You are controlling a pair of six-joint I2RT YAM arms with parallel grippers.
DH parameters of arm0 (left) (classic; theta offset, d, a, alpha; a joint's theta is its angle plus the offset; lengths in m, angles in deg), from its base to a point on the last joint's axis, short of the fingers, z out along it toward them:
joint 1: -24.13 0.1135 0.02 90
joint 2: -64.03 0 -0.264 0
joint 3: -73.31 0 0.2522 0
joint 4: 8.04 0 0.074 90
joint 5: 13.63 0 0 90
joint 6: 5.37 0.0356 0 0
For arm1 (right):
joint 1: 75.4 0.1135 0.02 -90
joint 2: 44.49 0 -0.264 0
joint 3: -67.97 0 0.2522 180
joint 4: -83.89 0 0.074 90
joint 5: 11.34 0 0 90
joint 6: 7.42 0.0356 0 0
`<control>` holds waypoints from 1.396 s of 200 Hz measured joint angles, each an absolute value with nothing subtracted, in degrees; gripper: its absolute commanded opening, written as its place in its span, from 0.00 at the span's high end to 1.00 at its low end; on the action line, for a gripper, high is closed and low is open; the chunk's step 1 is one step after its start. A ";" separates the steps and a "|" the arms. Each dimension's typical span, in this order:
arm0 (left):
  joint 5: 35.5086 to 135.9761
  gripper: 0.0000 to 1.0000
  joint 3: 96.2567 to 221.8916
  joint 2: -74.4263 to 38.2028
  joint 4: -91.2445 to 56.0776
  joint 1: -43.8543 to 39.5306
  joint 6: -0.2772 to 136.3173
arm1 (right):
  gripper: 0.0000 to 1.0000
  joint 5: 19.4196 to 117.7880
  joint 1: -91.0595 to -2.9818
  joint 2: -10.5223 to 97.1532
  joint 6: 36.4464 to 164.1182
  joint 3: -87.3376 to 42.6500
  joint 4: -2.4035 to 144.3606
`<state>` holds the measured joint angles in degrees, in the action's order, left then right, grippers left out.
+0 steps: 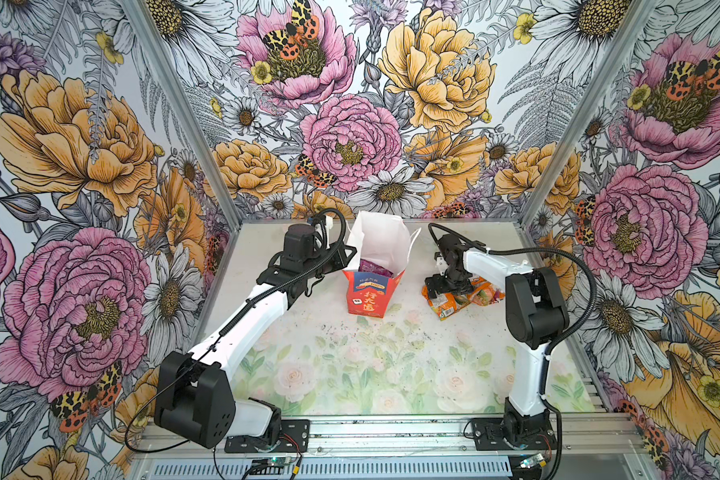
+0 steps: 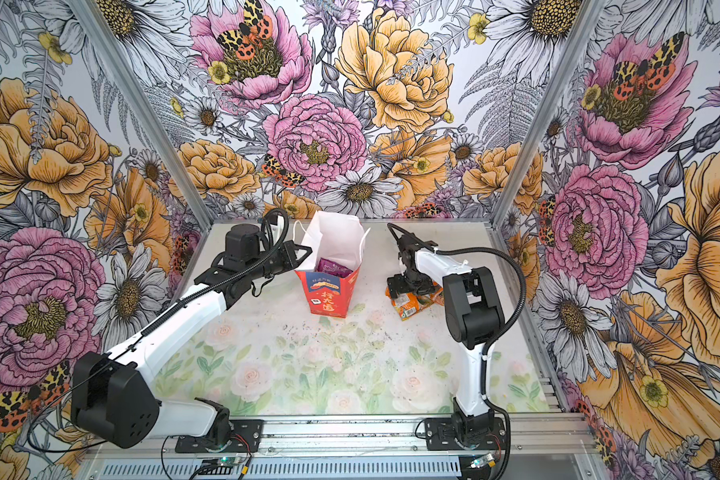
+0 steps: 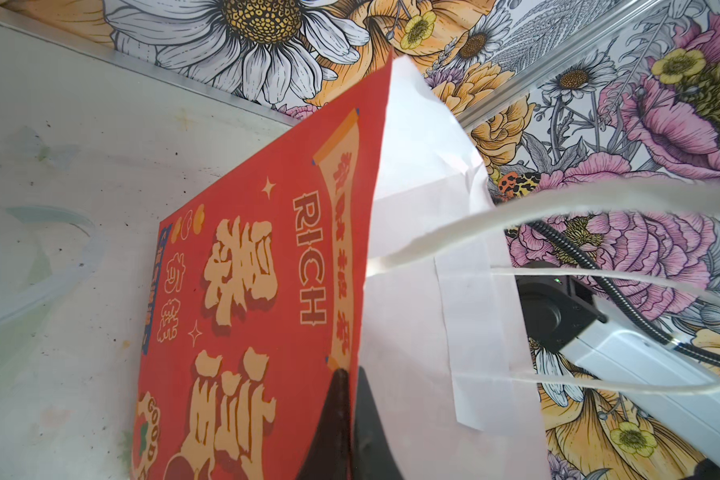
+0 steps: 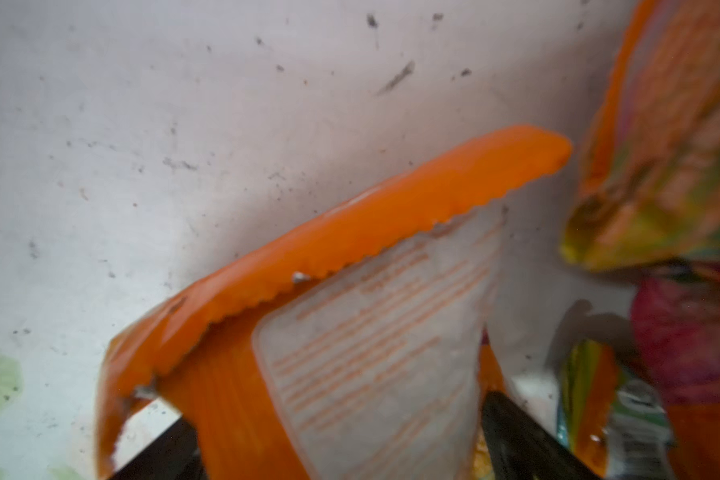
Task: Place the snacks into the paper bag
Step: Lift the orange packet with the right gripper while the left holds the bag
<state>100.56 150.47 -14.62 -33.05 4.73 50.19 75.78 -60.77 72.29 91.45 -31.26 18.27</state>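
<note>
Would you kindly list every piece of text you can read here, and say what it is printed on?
"RICH": red side of the paper bag, left wrist view.
"GOOD": same side, on a round emblem.
"行大运": bag's front, in both top views.
Too small: blue label panel; purple packet.
Blurred: print on the orange packet.

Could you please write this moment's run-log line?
left gripper: jaws shut on paper bag | right gripper: jaws open around orange packet | purple packet: bagged
</note>
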 measured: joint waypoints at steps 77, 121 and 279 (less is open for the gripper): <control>100.47 1.00 148.59 -14.60 -32.17 4.93 49.58 | 0.38 76.77 -59.09 71.85 92.71 -29.67 19.93; 99.22 1.00 147.48 -13.59 -31.72 4.93 48.75 | 0.58 76.33 -59.09 69.68 94.55 -27.44 21.57; 96.51 1.00 144.98 -10.64 -31.85 4.93 48.33 | 1.00 65.49 -58.91 58.10 98.96 -26.21 20.61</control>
